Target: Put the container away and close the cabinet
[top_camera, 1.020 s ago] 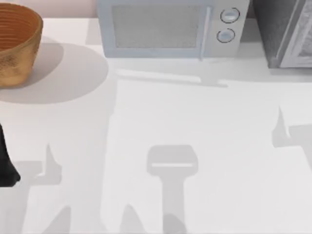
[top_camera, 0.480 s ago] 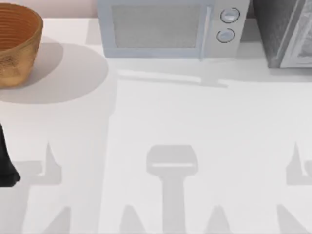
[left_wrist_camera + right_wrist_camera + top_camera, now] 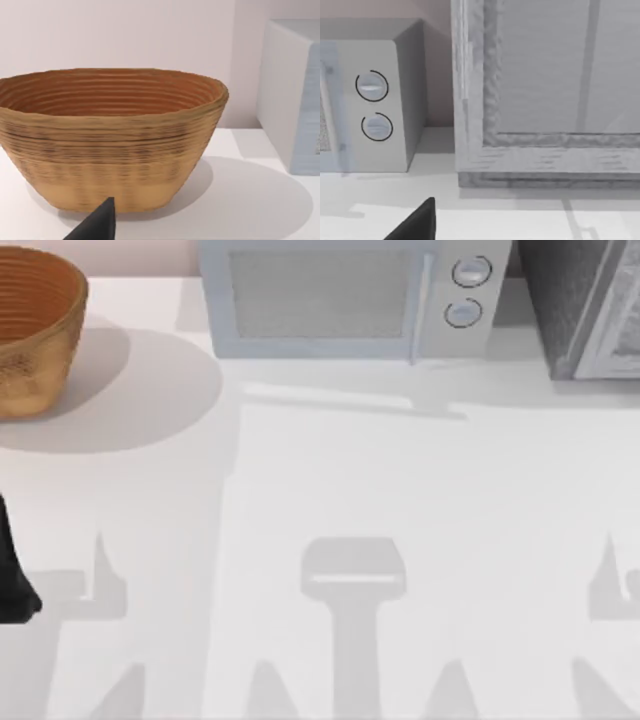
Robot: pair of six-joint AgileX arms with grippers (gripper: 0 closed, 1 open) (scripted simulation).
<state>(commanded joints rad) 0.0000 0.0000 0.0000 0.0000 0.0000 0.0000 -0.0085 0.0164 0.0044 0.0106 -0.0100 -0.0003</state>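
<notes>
With the cabinet door looking shut and facing the right gripper, both arms seem parked, the left gripper near the woven basket; I cannot tell either one's opening.

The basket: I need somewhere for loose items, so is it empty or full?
Empty: the woven basket stands upright, its ribbed inside bare down as far as visible.
</notes>
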